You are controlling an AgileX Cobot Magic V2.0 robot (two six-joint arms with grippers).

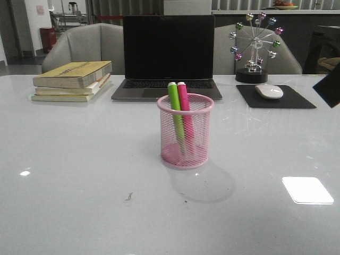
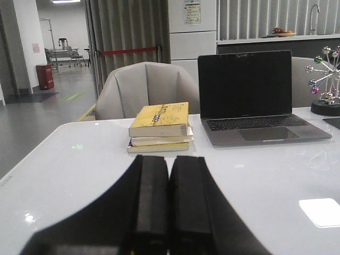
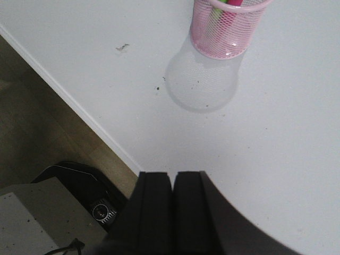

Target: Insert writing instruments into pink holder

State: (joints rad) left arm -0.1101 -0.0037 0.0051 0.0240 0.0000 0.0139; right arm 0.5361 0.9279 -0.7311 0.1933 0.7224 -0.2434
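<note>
On the table (image 1: 79,175): a white glossy top carrying everything; a small dark scuff lies near its front edge.
Laptop (image 1: 169,56): open with a dark screen, standing at the back, well behind the cup.
Books (image 1: 73,79): a short stack, yellow one on top, at the back on the robot's left.
Mouse pad (image 1: 276,98): black, back right, with a white mouse (image 1: 269,91) on it; a ball-wheel desk ornament (image 1: 254,45) stands just behind.
Pink holder (image 1: 185,131): upright at mid-table, well apart from both arms.
Green marker (image 1: 175,98): inside the holder, leaning against the far rim, tip poking above it.
Pink marker (image 1: 183,96): inside too, touching the green one's side.
Left gripper (image 2: 169,204): jaws pressed together, empty, pointing toward the books.
Right gripper (image 3: 172,210): jaws together, empty, over the table's near edge.
Progress: insertion looks complete.
Risk: the mesh cup looks light; an arm sweeping past could tip it and spill both leaning markers.
</note>
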